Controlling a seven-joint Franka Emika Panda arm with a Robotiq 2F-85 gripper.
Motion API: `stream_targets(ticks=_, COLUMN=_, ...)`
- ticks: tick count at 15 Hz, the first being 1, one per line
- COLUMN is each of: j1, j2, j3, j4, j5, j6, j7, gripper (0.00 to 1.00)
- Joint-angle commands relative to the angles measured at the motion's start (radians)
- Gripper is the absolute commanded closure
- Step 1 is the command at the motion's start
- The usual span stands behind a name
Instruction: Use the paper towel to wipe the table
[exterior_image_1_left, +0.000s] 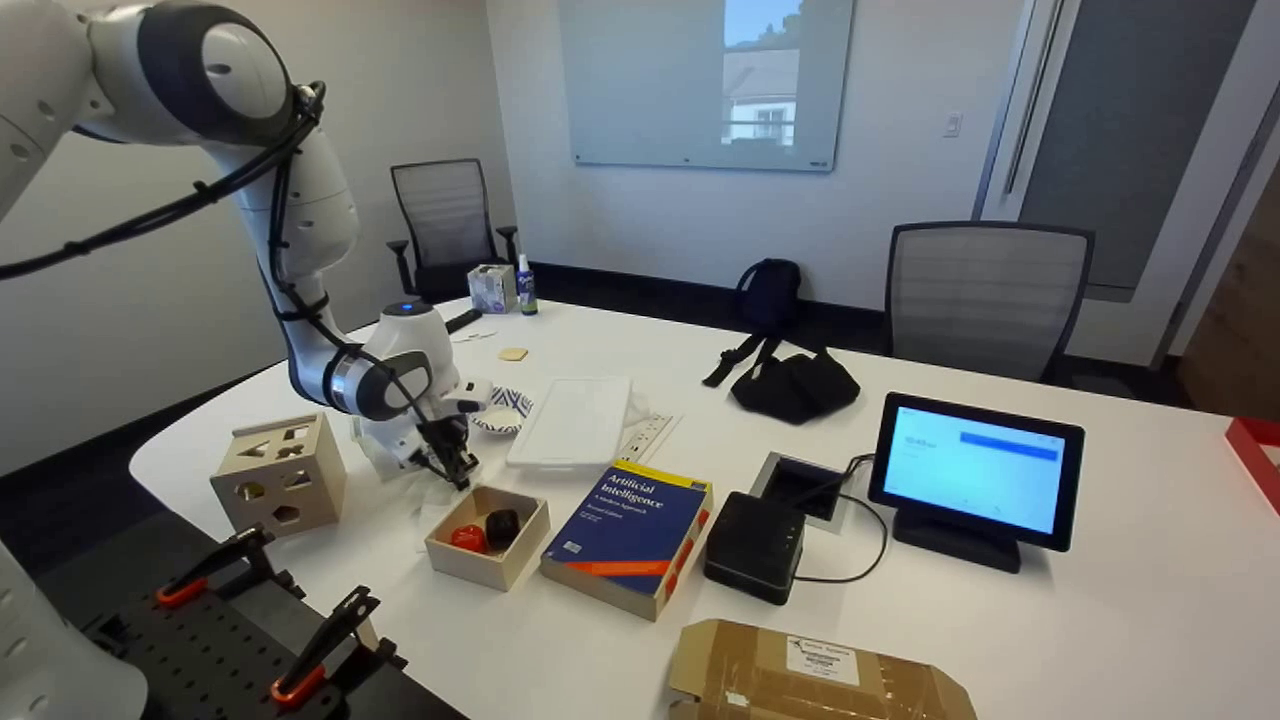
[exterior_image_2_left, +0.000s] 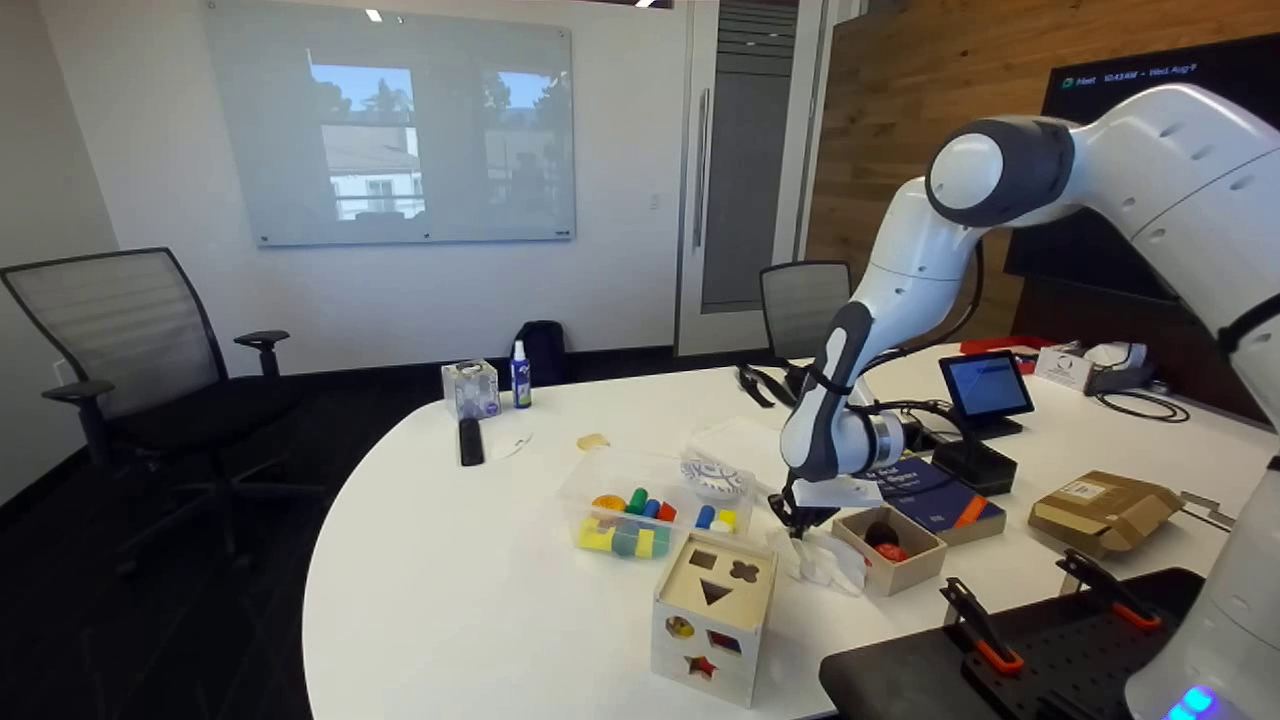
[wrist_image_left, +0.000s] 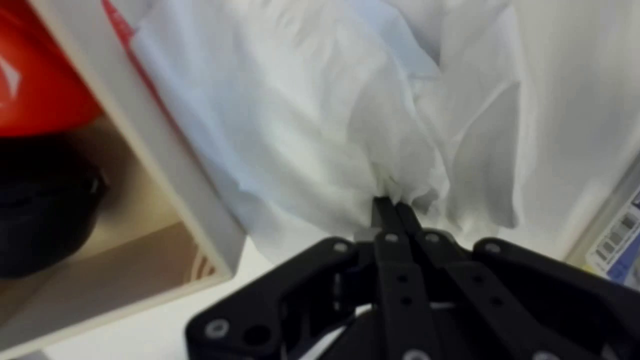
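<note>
The paper towel (wrist_image_left: 310, 110) is a crumpled white wad spread in front of the fingers in the wrist view. My gripper (wrist_image_left: 392, 202) is shut with a pinched fold of it between the fingertips. In an exterior view the towel (exterior_image_2_left: 828, 562) lies low on the white table (exterior_image_2_left: 450, 590), beside the open wooden box, with the gripper (exterior_image_2_left: 795, 528) pointing down at it. In an exterior view the towel (exterior_image_1_left: 432, 498) is partly hidden behind the gripper (exterior_image_1_left: 462, 482) and the box. The table (exterior_image_1_left: 1150, 610) also shows there.
The open wooden box (exterior_image_1_left: 465, 568), holding red and black items, stands close beside the towel. A wooden shape-sorter cube (exterior_image_2_left: 710, 620) and a clear bin of coloured blocks (exterior_image_2_left: 572, 500) are near. A blue book (exterior_image_1_left: 625, 530) lies beyond the box. Clamps (exterior_image_1_left: 325, 640) stand on the robot's mount.
</note>
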Motion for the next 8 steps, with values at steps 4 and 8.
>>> stream_targets(ticks=4, j1=0.099, j2=-0.007, j3=-0.061, j4=-0.008, j5=0.032, j6=0.041, j7=0.083, gripper=1.00)
stream_targets(ticks=8, j1=-0.021, j2=-0.013, j3=0.083, j4=-0.011, j5=0.044, j6=0.049, j7=0.053, gripper=1.00)
